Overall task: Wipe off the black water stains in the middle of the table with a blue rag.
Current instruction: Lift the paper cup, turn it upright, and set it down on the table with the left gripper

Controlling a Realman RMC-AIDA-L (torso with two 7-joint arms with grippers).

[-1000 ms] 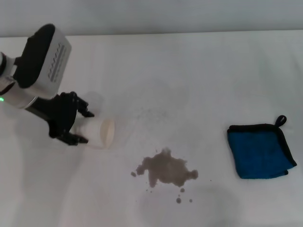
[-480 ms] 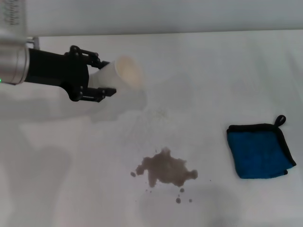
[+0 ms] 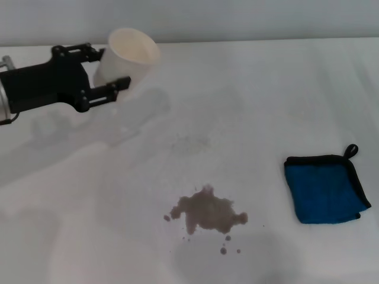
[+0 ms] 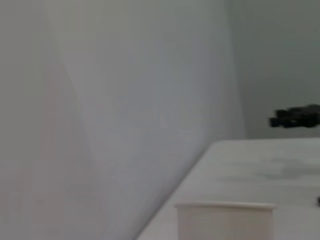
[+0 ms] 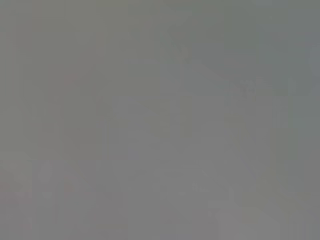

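My left gripper (image 3: 109,89) grips a paper cup (image 3: 127,59) above the table's (image 3: 266,89) far left corner; the stain (image 3: 207,214) sits mid-table toward the near edge; the rag (image 3: 325,188) lies untouched by the right edge; I'd park the cup well aside, then press the rag flat.

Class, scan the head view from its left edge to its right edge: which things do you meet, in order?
Left gripper → paper cup held in it → brownish water stains on the table → blue rag.
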